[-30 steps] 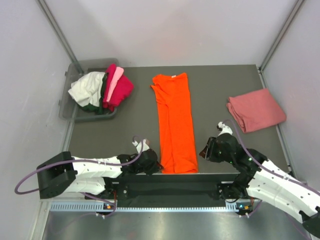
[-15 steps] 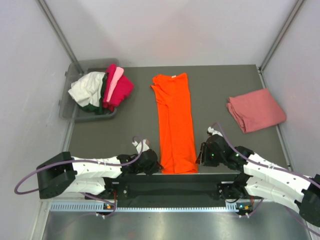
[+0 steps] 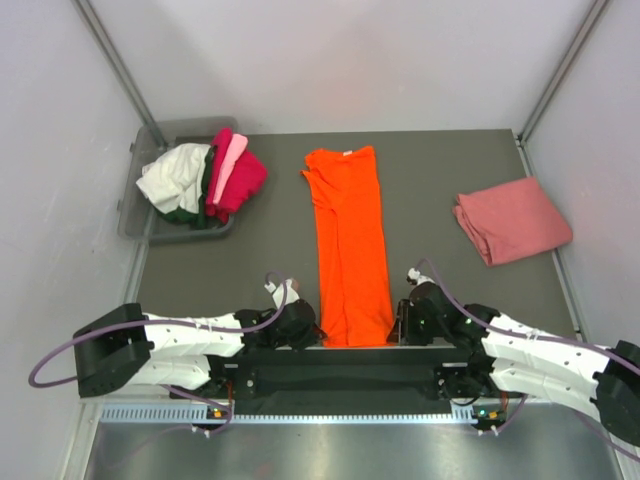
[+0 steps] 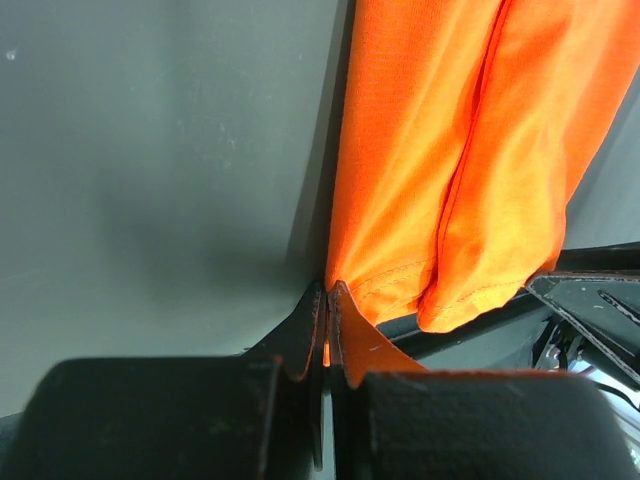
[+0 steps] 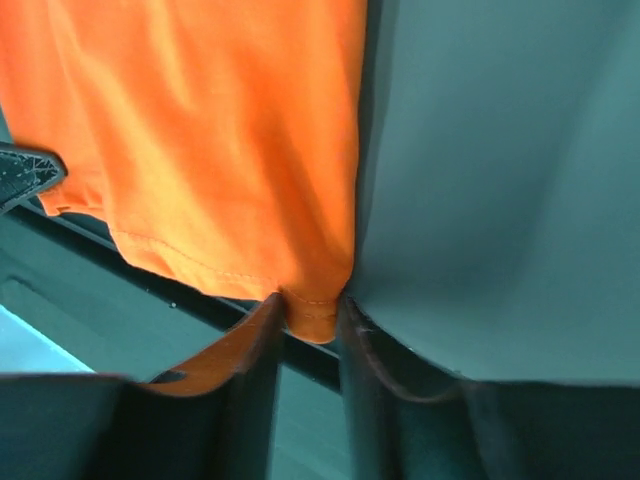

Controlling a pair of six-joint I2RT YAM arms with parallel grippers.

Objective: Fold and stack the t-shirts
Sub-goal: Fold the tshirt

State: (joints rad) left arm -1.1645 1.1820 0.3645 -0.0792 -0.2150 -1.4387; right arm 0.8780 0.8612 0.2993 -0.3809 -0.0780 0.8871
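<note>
The right gripper (image 3: 402, 322) sits farther left and closer to the table's near edge than a second ago. It has travelled from bare tabletop to the near right corner of the orange t-shirt (image 3: 350, 250). Its fingers now straddle that hem corner, one on each side, slightly apart.

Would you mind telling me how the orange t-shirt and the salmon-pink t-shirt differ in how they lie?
The orange t-shirt lies as a long narrow strip down the middle of the table; the salmon-pink t-shirt is a compact folded packet, askew, at the right. The left hand pinches one near hem corner of the orange one and the right hand straddles the other; the salmon-pink one is untouched. Both lie flat on the table.
</note>
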